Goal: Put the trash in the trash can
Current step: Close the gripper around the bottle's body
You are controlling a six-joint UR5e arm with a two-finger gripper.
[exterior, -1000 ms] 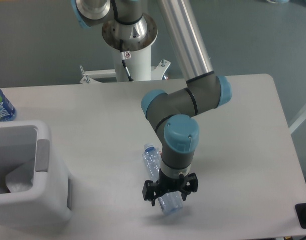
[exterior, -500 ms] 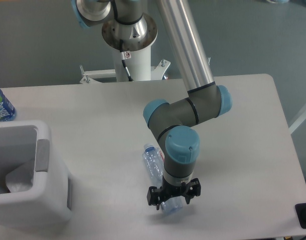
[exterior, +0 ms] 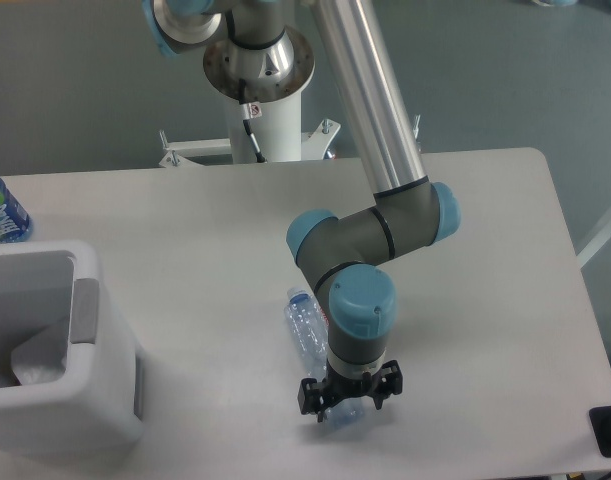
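Camera view from above and in front shows my gripper (exterior: pixel 348 398) low over the bench (exterior: pixel 485 300), its black fingers (exterior: pixel 310 396) straddling the base end of the clear bottle (exterior: pixel 310 335), which lies on its side near the front edge with its cap pointing up and left. From this angle my wrist hides the contact, so I cannot tell whether the fingers are closed on the plastic or merely set around it. I judge the bottle to be empty, so very light, with thin, springy walls that are already a little crushed; it will give under squeeze and could squirt out sideways because the surface is smooth and round. The stiffest places should be the base and the neck, so a hold across the body just above the base, where I am now, seems sound, provided the pinch is moderate. The trash can (exterior: pixel 105 400) stands well apart at the left front corner, its opening facing up, and 1 crumpled tissue (exterior: pixel 40 360) already lies inside it. Lying on its side, the bottle may roll if I nudge it before I have hold of it. A blue-label bottle (exterior: pixel 2 210) at the far left edge is not my concern.
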